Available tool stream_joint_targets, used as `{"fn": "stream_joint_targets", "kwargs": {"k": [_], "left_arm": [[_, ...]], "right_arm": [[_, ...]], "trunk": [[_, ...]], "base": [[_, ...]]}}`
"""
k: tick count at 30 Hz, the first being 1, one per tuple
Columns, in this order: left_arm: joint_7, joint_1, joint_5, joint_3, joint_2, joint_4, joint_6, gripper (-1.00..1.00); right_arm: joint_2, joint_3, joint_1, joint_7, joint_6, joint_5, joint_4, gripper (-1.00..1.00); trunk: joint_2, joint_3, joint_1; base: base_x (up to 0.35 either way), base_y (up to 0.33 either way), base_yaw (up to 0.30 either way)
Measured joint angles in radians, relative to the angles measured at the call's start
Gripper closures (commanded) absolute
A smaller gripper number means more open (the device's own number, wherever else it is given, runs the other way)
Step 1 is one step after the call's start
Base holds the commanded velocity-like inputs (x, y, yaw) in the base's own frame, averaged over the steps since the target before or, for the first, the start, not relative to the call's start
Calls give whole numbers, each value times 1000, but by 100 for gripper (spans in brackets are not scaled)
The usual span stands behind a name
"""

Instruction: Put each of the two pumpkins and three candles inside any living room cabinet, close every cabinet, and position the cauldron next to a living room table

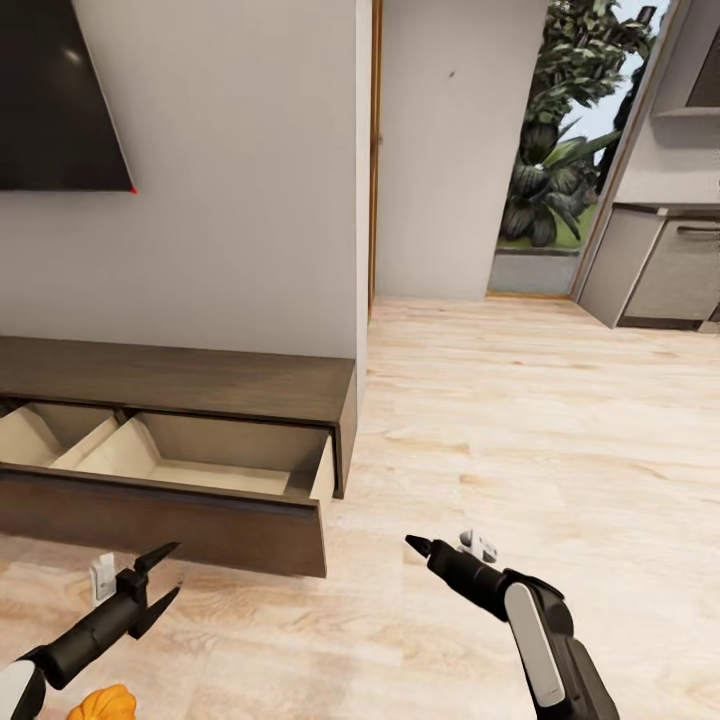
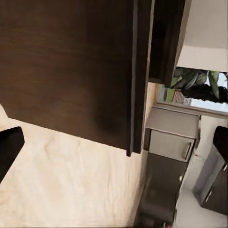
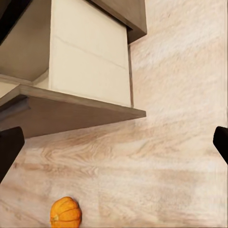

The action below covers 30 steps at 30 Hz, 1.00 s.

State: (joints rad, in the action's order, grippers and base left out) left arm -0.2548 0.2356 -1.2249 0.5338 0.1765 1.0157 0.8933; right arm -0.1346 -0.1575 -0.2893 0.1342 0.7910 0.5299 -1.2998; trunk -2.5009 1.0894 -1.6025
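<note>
The long dark brown cabinet point(image 1: 180, 380) stands against the wall at the left, its wide drawer point(image 1: 200, 455) pulled out to show two pale beige compartments with nothing visible inside. One orange pumpkin point(image 1: 103, 703) lies on the floor at the bottom left edge, just below my left arm; it is also in the right wrist view point(image 3: 65, 213), in front of the drawer. My left gripper point(image 1: 160, 578) is open, a little in front of the drawer's dark front point(image 2: 71, 66). My right gripper point(image 1: 420, 547) hovers open over bare floor to the right of the drawer, its fingertips point(image 3: 9, 147) far apart.
A dark TV point(image 1: 55, 100) hangs on the wall above the cabinet. A wall corner point(image 1: 365, 200) ends beside the cabinet's right end. Light wood floor point(image 1: 520, 420) stretches right towards grey kitchen units point(image 1: 660, 265) and a doorway with plants point(image 1: 555, 150).
</note>
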Motion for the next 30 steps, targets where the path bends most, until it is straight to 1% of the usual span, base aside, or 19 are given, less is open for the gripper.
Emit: {"fn": "stream_joint_targets", "kwargs": {"k": [1,2,4,7,8,10,12,13,14,15,16,17,18,20,21,23,25,28,30], "left_arm": [[25,0,-2,1,2,1,3,-100],[96,0,-3,0,5,9,9,-100],[186,0,-3,-5,6,29,12,-100],[304,0,15,-22,6,48,14,-100],[355,0,21,-38,7,52,15,-100],[421,0,25,-66,8,55,15,-100],[478,0,50,-84,10,56,15,-100],[501,0,74,-90,10,56,15,-100],[523,0,134,-94,10,54,13,-100],[531,0,182,-96,11,53,12,-100],[534,0,208,-97,11,52,12,-100],[538,0,261,-98,12,51,11,-100],[540,0,349,-99,12,50,8,-100],[539,0,452,-100,12,49,3,-100],[535,0,508,-100,16,48,1,-100],[529,0,553,-101,25,42,-1,-100],[525,0,575,-101,41,28,-5,-100],[522,0,586,-103,66,-4,-39,-100],[522,0,588,-130,74,-25,-69,-100]], "right_arm": [[4,0,0,0,1,0,3,-100],[15,0,0,0,6,-1,16,-100],[25,0,0,-1,11,-2,40,-100],[35,1,1,-10,17,-7,85,-100],[40,2,17,-20,22,-10,98,-100],[43,3,62,-43,19,-11,112,-100],[44,5,96,-72,10,-13,140,-100],[43,7,104,-85,2,-15,157,-100],[42,8,112,-104,-12,-17,182,-100],[39,10,115,-115,-20,-18,198,-100],[38,10,116,-124,-27,-19,215,-100],[37,10,117,-128,-30,-20,225,-100],[37,12,118,-136,-49,-22,266,-100],[39,14,119,-142,-95,-23,319,-100],[39,15,119,-143,-135,-26,349,-100],[38,15,120,-144,-174,-39,371,-100],[35,14,120,-145,-192,-62,381,-100],[31,13,120,-143,-220,-93,386,-100],[30,12,121,-137,-260,-102,387,-100]], "trunk": [[0,-4,0],[0,-8,1],[1,-15,2],[14,-26,9],[21,-29,13],[35,-35,21],[49,-41,29],[56,-45,32],[63,-48,36],[70,-51,40],[77,-54,44],[84,-57,48],[91,-60,52],[105,-66,59],[112,-70,63],[126,-76,71],[140,-82,79],[161,-92,90],[175,-98,98]], "base": [[0,0,0],[0,0,0],[0,0,0],[0,0,0],[0,0,0],[0,0,0],[0,0,0],[0,0,0],[0,0,0],[0,0,0],[0,0,0],[0,0,0],[0,0,0],[0,0,0],[0,0,0],[0,0,0],[0,0,0],[0,0,0],[0,0,0]]}}
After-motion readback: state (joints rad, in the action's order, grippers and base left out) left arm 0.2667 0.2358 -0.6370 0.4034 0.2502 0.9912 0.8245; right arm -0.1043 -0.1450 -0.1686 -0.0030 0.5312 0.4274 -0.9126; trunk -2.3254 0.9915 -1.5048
